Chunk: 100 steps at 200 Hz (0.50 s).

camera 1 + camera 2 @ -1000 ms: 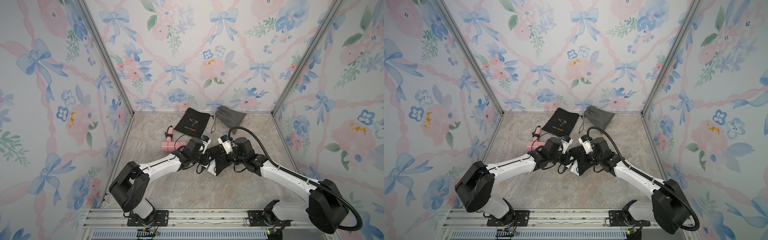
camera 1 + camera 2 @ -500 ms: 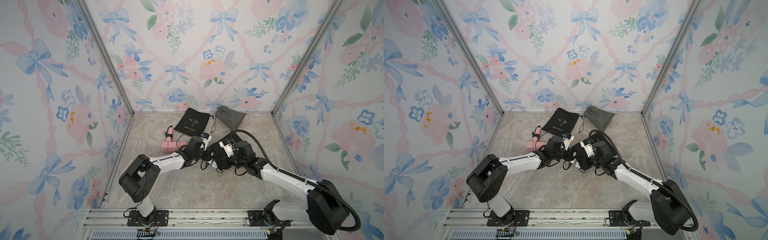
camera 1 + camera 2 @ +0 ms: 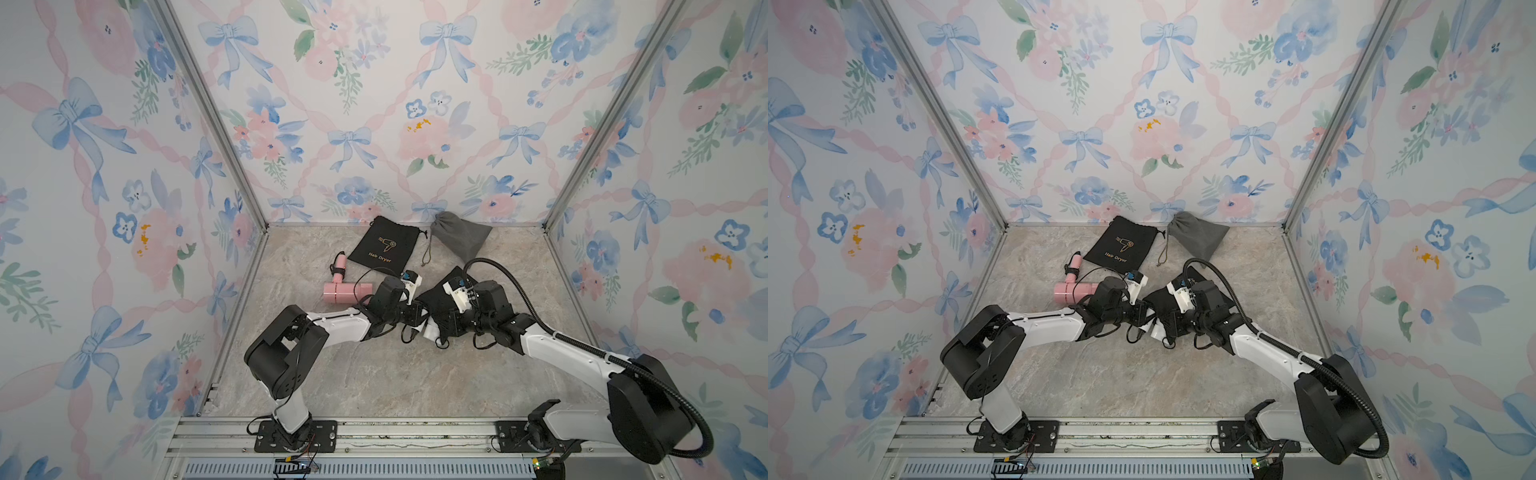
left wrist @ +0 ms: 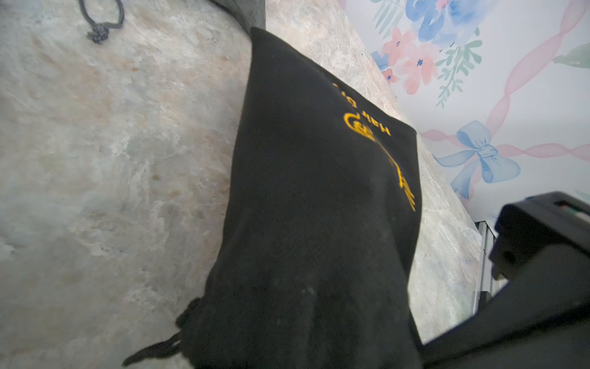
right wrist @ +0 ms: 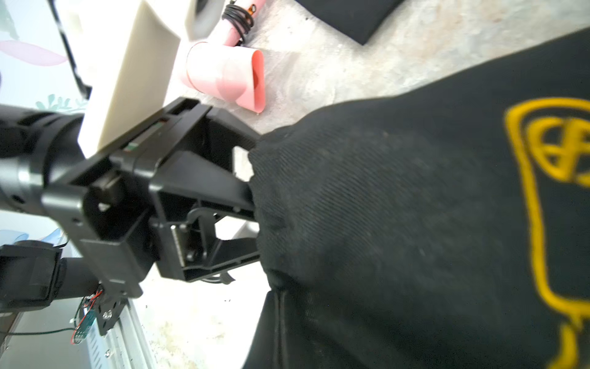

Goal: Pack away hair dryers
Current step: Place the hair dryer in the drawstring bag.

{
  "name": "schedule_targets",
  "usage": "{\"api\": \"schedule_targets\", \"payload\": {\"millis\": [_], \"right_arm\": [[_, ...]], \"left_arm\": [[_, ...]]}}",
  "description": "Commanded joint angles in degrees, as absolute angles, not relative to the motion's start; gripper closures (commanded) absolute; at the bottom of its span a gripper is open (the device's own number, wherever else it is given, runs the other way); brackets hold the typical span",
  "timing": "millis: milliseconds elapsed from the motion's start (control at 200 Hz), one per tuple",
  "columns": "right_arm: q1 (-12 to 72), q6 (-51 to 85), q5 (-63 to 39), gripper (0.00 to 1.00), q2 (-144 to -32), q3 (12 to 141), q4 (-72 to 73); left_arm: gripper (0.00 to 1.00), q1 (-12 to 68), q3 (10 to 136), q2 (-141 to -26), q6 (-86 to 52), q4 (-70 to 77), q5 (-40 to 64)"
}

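Right wrist, left jaws in black pouch point(image 5: 399, 223), unseen overhead

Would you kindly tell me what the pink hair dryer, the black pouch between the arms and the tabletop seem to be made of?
Pink hair dryer: smooth, faintly glossy plastic, judging by its even sheen and thin nozzle rim. Black pouch: matte woven cloth; a diagonal weave shows, with gold print. Tabletop: matte, marble-like veining; stone or printed laminate, I cannot tell.
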<state>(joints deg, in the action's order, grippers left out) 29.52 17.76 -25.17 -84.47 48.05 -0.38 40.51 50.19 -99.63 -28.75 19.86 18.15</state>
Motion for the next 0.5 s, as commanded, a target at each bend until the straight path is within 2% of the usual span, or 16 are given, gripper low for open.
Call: {"api": "schedule_targets", "payload": {"millis": [0, 145, 245, 360, 495], "right_arm": [[28.7, 17.1, -24.2, 1.0, -86.5, 48.8, -3.0], [28.5, 17.8, -23.5, 1.0, -87.3, 49.8, -3.9], [28.3, 18.3, -23.2, 1.0, -87.9, 50.3, -4.5], [28.2, 19.2, -23.2, 1.0, -87.8, 51.1, -5.1], [28.2, 20.3, -24.1, 1.0, -87.2, 52.9, -5.8]], "left_arm": [[0.67, 40.7, 49.9, -100.8, -29.7, 24.3, 19.9], [0.63, 40.9, 50.0, -101.8, -30.6, 24.3, 19.3], [0.54, 41.2, 49.8, -102.5, -30.8, 24.4, 18.9], [0.37, 41.4, 48.9, -102.5, -31.1, 24.4, 18.2], [0.31, 41.6, 47.5, -101.9, -31.0, 24.4, 18.3]]}}
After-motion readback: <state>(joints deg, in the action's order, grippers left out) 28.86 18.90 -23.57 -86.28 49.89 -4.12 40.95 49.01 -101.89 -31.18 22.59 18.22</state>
